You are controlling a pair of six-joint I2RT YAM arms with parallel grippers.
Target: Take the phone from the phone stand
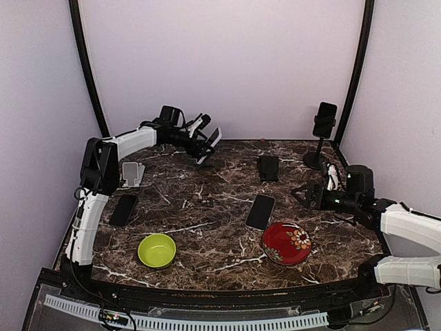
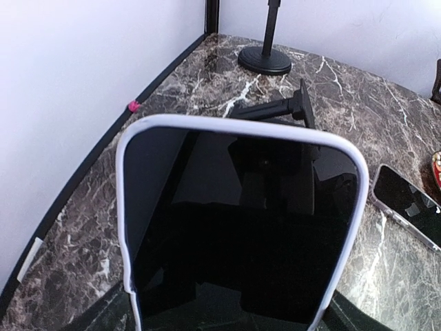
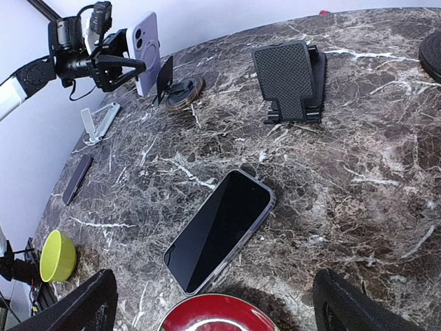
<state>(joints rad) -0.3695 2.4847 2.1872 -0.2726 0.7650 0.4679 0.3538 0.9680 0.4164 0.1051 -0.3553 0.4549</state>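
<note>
One dark marble table carries everything, with the left arm stretched to its back-left corner and the right arm low at the right side. A tall pole stand at the back right clamps a dark phone. Near the front lie a red floral plate and a lime-green bowl. The white-cased phone stands upright at the back left, just in front of the black plate of its round-based phone stand; whether they touch I cannot tell. The left gripper straddles this phone, but I cannot tell whether its fingers press on the case. The right gripper is spread wide, holding nothing. A clear-cased phone lies face up mid-table, another dark one at the left edge. A black mesh-faced stand and a white folding stand sit apart.
</note>
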